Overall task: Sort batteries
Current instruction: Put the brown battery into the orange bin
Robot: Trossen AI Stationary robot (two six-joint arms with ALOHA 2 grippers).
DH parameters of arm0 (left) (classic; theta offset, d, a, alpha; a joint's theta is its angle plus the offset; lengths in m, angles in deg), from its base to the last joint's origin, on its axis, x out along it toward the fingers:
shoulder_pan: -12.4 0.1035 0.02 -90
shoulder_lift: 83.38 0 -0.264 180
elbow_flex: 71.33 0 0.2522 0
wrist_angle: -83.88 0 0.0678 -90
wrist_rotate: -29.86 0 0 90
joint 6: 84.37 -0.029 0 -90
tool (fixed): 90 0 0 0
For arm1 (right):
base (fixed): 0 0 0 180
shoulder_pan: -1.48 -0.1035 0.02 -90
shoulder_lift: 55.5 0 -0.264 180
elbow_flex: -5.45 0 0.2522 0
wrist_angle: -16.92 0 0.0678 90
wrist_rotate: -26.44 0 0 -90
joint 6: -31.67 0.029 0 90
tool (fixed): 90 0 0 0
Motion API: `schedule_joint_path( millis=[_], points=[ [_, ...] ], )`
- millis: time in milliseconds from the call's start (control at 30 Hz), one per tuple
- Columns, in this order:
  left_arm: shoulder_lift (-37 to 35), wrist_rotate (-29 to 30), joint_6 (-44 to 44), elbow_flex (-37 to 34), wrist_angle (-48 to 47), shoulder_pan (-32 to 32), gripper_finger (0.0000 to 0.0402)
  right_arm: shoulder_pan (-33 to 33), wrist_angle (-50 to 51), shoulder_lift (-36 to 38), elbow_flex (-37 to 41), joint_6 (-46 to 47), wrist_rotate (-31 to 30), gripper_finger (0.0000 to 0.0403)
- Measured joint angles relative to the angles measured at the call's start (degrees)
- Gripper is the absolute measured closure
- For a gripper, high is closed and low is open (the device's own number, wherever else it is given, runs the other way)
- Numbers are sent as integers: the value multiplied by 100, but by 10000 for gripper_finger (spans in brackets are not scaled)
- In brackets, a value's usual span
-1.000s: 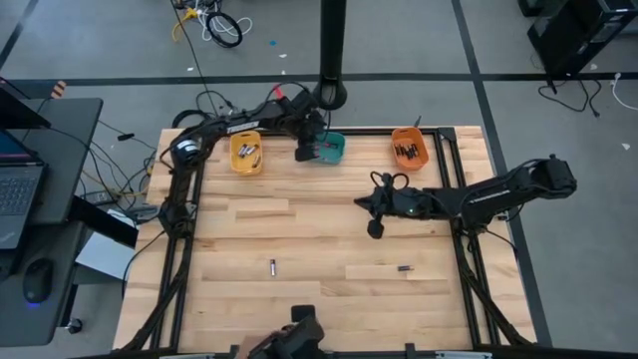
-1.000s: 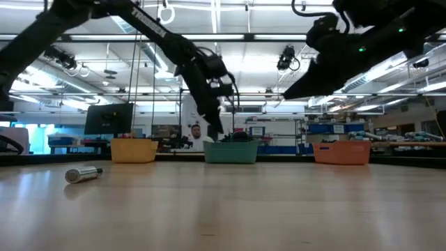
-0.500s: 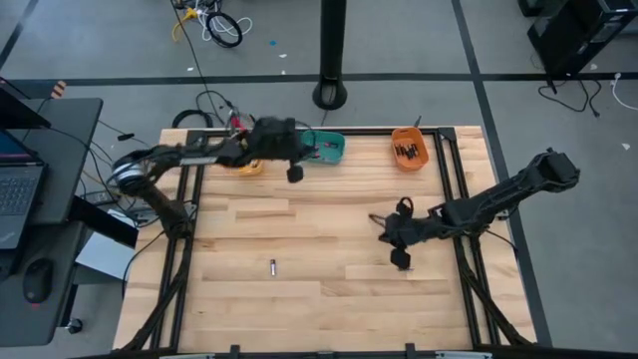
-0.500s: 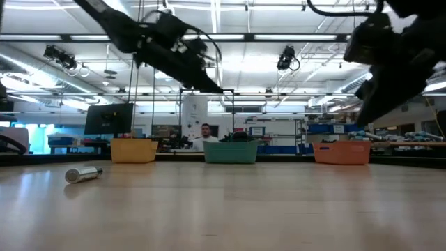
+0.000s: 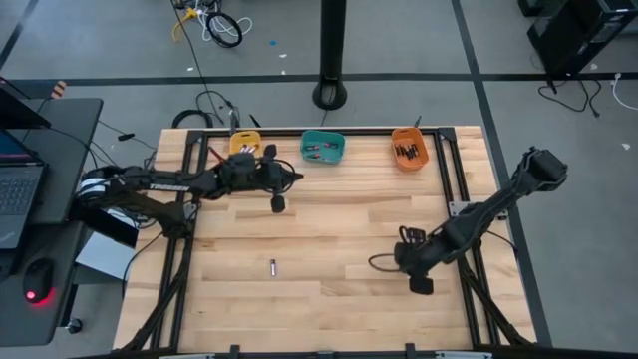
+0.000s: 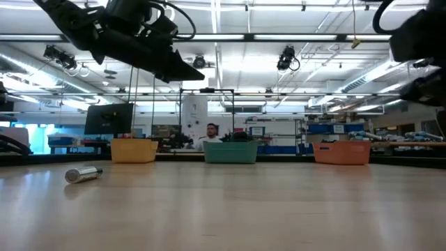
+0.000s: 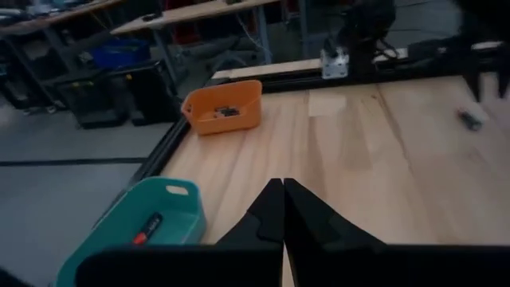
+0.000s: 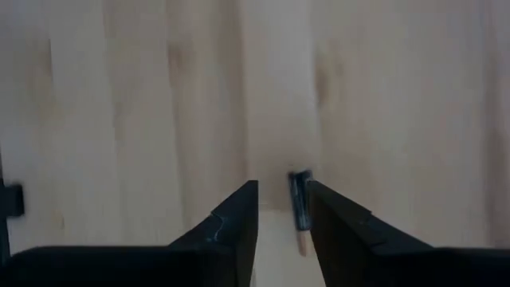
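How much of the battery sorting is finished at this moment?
Done: batteries lie in the yellow bin, teal bin and orange bin. In hand: nothing yet; the part-open right tool is above a dark battery. Left: that one and one silver battery on the table; the left tool is shut, empty.

three bins [image 5: 323, 148] at table's far edge | battery [image 5: 272, 266] mid-left

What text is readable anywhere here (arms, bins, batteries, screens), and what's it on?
Nothing reads clearly.
White lettering on the left arm: too small to read.
Battery in the right wrist view: blurred, no label legible.
Yellow bin, teal bin, orange bin: no markings visible.
Monitor in the room behind: dark, nothing readable.
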Motion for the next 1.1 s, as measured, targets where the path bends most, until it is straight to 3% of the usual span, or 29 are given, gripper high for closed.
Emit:
schedule_joint_path(
  millis=[333,667,933,1100],
  points=[
    [-7,326,-8,-26,-93,-313,394,-134,557,-1253,-537,-20,142,274],
    [-7,794,-13,-26,-201,-604,394,-134,598,-1848,-695,-95,152,278],
    [-5,963,-7,-24,-245,-788,394,-128,655,-1916,-708,-341,198,327],
    [-5,1554,305,-24,-244,-961,394,0,1014,-1915,-853,-640,0,346]
  ],
)
